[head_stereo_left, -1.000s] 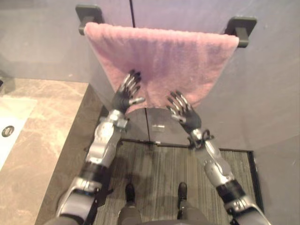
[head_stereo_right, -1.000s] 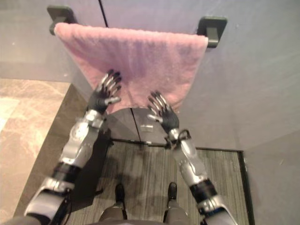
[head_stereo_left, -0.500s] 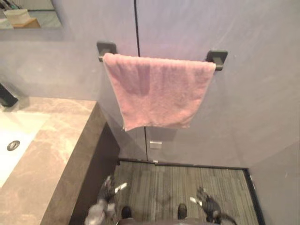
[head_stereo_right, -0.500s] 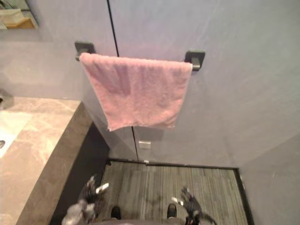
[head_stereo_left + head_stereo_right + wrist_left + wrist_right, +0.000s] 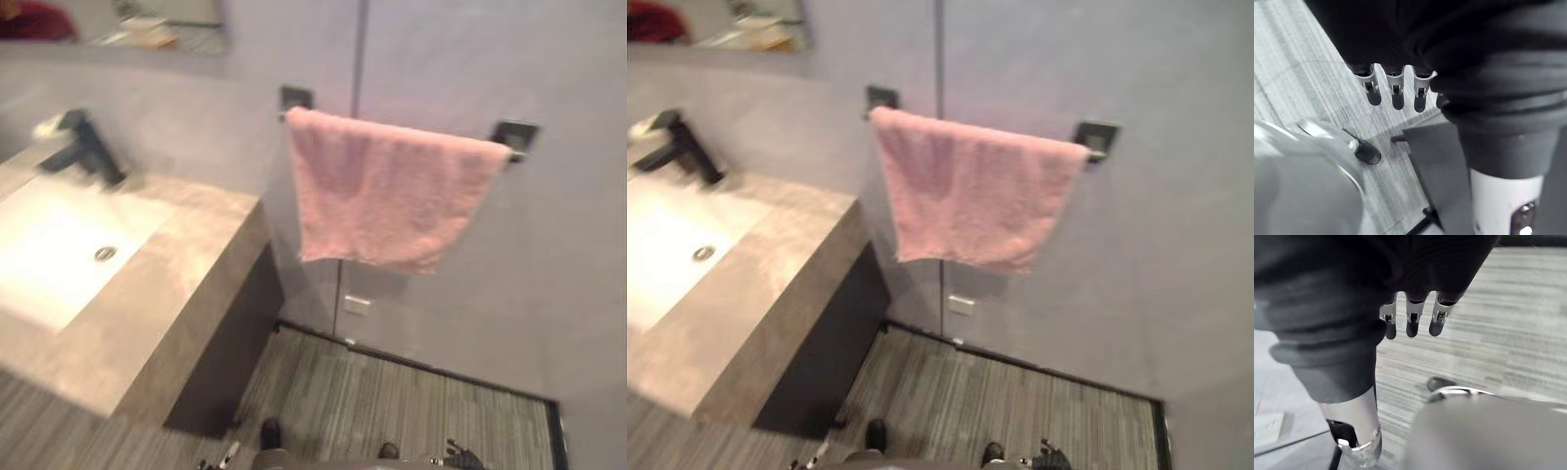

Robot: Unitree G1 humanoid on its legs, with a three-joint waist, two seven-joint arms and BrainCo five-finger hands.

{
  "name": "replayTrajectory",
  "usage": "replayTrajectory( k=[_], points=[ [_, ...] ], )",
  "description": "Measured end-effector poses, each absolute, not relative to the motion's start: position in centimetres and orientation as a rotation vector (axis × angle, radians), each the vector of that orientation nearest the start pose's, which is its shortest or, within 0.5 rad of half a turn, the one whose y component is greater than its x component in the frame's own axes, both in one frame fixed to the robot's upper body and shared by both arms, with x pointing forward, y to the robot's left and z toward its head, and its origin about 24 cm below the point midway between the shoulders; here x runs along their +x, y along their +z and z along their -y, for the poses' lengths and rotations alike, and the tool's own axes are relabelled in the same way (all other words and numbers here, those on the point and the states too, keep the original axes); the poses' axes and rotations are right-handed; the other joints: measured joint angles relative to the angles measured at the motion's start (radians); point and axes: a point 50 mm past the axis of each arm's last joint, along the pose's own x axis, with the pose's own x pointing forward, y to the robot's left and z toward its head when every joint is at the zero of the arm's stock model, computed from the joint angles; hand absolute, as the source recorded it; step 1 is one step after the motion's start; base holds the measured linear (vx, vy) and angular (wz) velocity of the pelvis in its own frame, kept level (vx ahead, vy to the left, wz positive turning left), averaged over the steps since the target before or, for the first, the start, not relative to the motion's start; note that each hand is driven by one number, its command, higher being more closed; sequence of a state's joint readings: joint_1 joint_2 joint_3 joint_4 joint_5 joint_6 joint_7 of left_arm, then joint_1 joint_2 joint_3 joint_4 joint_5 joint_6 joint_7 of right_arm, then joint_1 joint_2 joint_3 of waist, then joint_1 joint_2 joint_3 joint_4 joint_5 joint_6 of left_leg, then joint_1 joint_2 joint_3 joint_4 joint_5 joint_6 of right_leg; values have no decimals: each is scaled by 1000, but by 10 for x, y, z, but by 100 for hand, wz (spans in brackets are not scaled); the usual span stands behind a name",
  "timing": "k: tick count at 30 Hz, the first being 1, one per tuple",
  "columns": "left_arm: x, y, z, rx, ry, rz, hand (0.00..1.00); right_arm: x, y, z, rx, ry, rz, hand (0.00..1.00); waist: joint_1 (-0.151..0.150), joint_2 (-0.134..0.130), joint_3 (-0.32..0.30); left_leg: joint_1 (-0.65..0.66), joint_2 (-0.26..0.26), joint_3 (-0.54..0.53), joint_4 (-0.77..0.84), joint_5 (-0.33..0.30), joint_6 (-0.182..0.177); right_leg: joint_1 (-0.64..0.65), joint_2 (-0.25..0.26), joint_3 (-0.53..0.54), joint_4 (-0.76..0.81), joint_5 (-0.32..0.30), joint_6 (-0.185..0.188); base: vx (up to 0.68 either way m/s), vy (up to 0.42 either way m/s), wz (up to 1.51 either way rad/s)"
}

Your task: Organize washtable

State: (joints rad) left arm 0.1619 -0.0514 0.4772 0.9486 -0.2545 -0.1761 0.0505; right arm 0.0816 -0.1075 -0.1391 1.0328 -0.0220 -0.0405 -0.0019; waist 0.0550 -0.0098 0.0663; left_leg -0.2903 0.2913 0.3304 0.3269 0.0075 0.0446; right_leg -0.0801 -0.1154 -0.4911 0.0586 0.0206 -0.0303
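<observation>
Now that the left hand (image 5: 1397, 90) and right hand (image 5: 1411, 319) have dropped low, loose and empty, the fluffy pink towel (image 5: 397, 201) hangs alone at upper middle; that job looks done.

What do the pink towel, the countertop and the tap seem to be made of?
Pink towel: soft terry cloth, judging by its fuzzy, matte nap.
Countertop: probably stone or an imitation, beige with cloudy veins.
Tap: likely metal, matte black; it is blurred, so this is unsure.
</observation>
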Motion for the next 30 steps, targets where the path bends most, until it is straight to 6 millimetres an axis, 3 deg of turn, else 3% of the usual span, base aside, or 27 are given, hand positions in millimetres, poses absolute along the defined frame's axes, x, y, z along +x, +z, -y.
replayTrajectory(
  k=[1,2,3,5,6,7,8,9,10,11,12,14,15,16,17,18,19,21,23,25,26,28,30],
  points=[
    [79,-154,-206,-416,687,-866,0,108,-153,211,-47,-192,-1032,0,8,14,10,-14,37,47,158,-18,23,7,-3,-31,24,-7,-8,-4,-125,153],
    [79,-155,-197,-422,656,-882,0,116,-149,211,-42,-198,-988,0,17,37,15,32,89,127,351,-80,49,33,-5,-86,41,-21,-18,41,-45,137],
    [81,-155,-194,-404,622,-890,0,119,-148,208,-34,-196,-969,0,13,59,10,104,110,165,425,-108,30,62,-13,-142,46,-31,-22,12,-5,138],
    [84,-154,-194,-376,596,-881,0,119,-149,206,-16,-210,-965,0,11,79,-3,189,106,159,461,-118,-6,79,-37,-211,62,-54,-13,-52,85,128],
    [85,-154,-194,-365,585,-883,0,119,-149,206,-8,-217,-963,0,8,85,-8,212,101,151,447,-119,-38,80,-42,-234,61,-54,-12,-111,204,142],
    [86,-154,-192,-345,561,-887,0,117,-149,207,9,-240,-968,0,-11,94,-10,231,69,130,358,-157,-123,81,-47,-281,58,-53,-12,-112,189,126],
    [86,-154,-192,-332,549,-891,0,114,-152,201,27,-237,-990,0,-28,87,-14,238,36,113,255,-178,-158,76,-44,-297,51,-56,-6,-123,202,148],
    [82,-154,-193,-304,534,-907,0,118,-153,196,49,-234,-986,0,-48,82,-30,276,-38,81,42,-176,-164,48,-38,-299,7,-48,-5,-113,178,139],
    [86,-153,-196,-257,489,-908,0,117,-153,193,68,-245,-986,0,-63,66,-31,314,-60,88,-63,-214,-152,37,-34,-315,-25,34,-6,-82,169,107],
    [88,-153,-195,-253,475,-910,0,120,-152,196,64,-249,-983,0,-56,74,-25,330,-66,85,-120,-229,-162,28,-26,-324,-13,45,-1,-60,156,56],
    [90,-153,-194,-240,453,-912,0,121,-153,192,71,-247,-986,0,-43,57,-11,337,-78,85,-132,-216,-161,16,-40,-322,15,45,-1,-12,85,0],
    [91,-153,-191,-196,384,-922,0,128,-151,188,55,-219,-969,0,-43,43,17,341,-95,74,-142,-210,-154,-30,-107,-247,164,33,-19,-140,170,4],
    [92,-153,-186,-174,344,-924,0,131,-148,188,42,-211,-943,0,-46,44,20,333,-120,50,-132,-209,-147,-93,-137,-80,264,30,-14,-168,189,23],
    [94,-153,-185,-151,319,-920,0,130,-147,188,36,-208,-938,0,-48,47,25,328,-129,40,-130,-209,-139,-121,-137,31,295,27,-9,-159,146,44],
    [101,-150,-191,-102,292,-902,0,130,-147,185,39,-198,-936,0,-43,20,29,313,-148,20,-116,-201,-123,-151,-129,289,325,19,77,-99,5,46],
    [102,-149,-192,-86,283,-898,0,128,-148,184,47,-201,-941,0,-43,11,28,301,-153,11,-111,-197,-117,-154,-128,342,333,9,87,-161,-97,88],
    [103,-148,-198,-78,300,-884,0,127,-147,182,64,-210,-930,0,-49,-4,33,283,-157,-34,-86,-195,-114,-165,-127,417,457,-72,110,-98,-172,85],
    [97,-147,-201,-76,322,-886,0,115,-149,184,89,-234,-941,0,-42,-19,28,264,-171,-106,-56,-193,-119,-150,-101,499,572,-157,143,-95,-203,102],
    [95,-146,-201,-79,332,-875,0,109,-151,184,112,-251,-954,0,-39,-25,23,229,-194,-190,-49,-176,-134,-100,-87,561,533,-212,186,-111,-207,127],
    [94,-145,-201,-80,339,-864,0,101,-154,182,121,-257,-980,0,-26,-30,2,185,-207,-260,-125,-102,-143,-52,-86,550,391,-280,168,-165,-237,112],
    [95,-144,-201,-82,343,-858,0,102,-154,180,127,-254,-980,0,-12,-44,-6,172,-211,-277,-150,-80,-153,-45,-86,545,350,-306,177,-167,-230,95],
    [98,-145,-192,-108,341,-853,0,101,-154,189,104,-270,-981,0,-13,-13,5,142,-203,-377,-243,2,-127,-48,-80,415,353,-306,150,-157,-203,139],
    [101,-144,-191,-117,356,-844,0,97,-155,192,96,-280,-990,0,-14,-7,2,116,-177,-336,-257,10,-102,-45,-104,311,357,-302,134,-107,-93,148]
  ],
)
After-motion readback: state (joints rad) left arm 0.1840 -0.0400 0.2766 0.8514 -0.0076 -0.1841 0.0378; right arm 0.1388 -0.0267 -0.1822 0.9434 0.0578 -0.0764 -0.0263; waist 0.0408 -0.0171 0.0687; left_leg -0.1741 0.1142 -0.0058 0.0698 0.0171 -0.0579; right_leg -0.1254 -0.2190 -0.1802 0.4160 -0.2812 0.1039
